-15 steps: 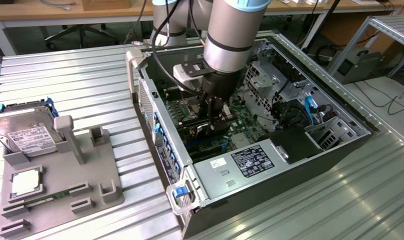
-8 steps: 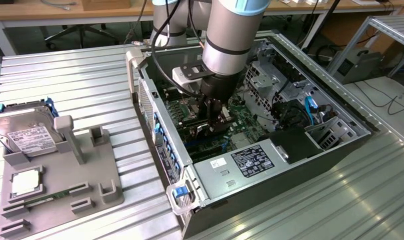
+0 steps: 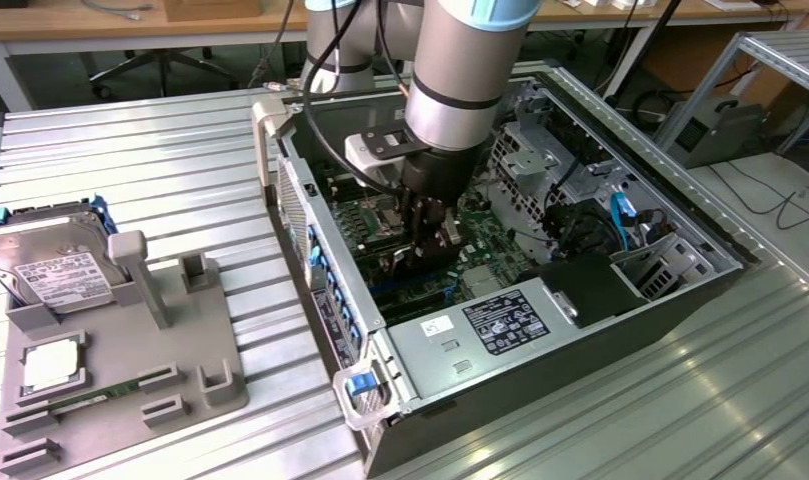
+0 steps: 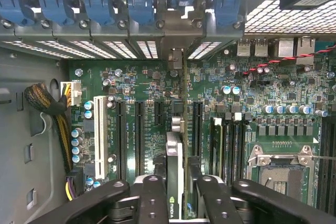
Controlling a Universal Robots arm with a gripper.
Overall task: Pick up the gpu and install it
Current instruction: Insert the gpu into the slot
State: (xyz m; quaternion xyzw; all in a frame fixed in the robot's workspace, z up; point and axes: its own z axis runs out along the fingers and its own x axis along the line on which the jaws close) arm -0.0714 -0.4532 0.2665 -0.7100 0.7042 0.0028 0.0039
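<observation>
Gripper (image 4: 176,195) clamped on the gpu (image 4: 175,169), down inside the open computer case (image 3: 671,290).
Held edge-on between the fingers (image 4: 149,198), the card stands upright over the green motherboard (image 4: 152,85), in line with its slots, pointing toward 12 o'clock at the case's rear brackets; a hard drive (image 3: 51,270) lies on the surface outside.

ribbed metal table (image 3: 137,160), grey fixture tray (image 3: 177,340), open computer case (image 3: 671,300)

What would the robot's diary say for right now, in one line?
claw: around gpu | gpu: on edge, inside computer case, over motherboard slots | holder tray: hard drive there
</observation>
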